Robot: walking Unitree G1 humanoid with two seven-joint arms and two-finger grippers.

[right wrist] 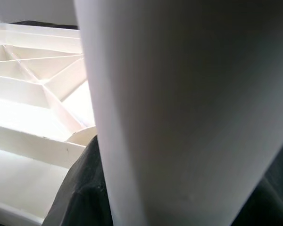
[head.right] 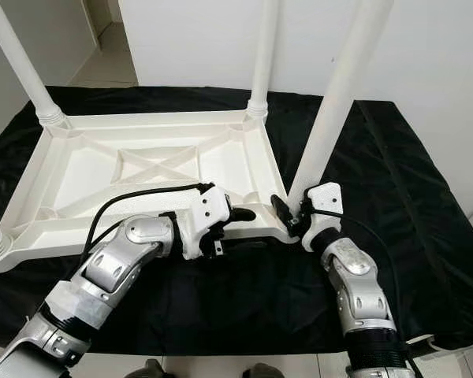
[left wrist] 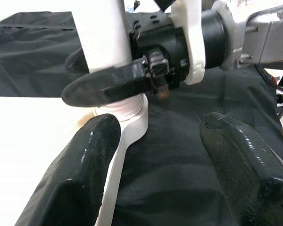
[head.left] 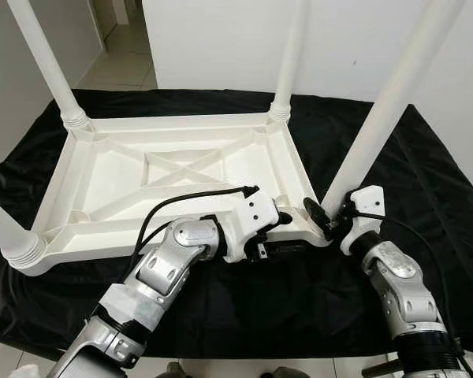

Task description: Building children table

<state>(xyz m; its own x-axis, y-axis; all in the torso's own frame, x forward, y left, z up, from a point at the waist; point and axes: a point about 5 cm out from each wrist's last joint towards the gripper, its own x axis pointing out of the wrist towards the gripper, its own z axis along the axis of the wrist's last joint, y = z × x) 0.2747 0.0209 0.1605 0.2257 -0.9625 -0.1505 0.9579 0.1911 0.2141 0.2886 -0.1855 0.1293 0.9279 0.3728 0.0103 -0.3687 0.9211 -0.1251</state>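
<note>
Upside-down, white ribbed table top (head.left: 173,169) carries four upright legs (head.left: 382,118).

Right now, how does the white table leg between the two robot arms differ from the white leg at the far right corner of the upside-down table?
The near white plastic leg stands upright, as the far white leg does. The right gripper is closed around the near leg's base; nothing touches the far leg, which sits in its corner socket. The left gripper waits open beside the near corner. Both are smooth white round posts.

A white table leg (right wrist: 179,108) looms close, beside the ribbed white tabletop underside (right wrist: 33,94).
</note>
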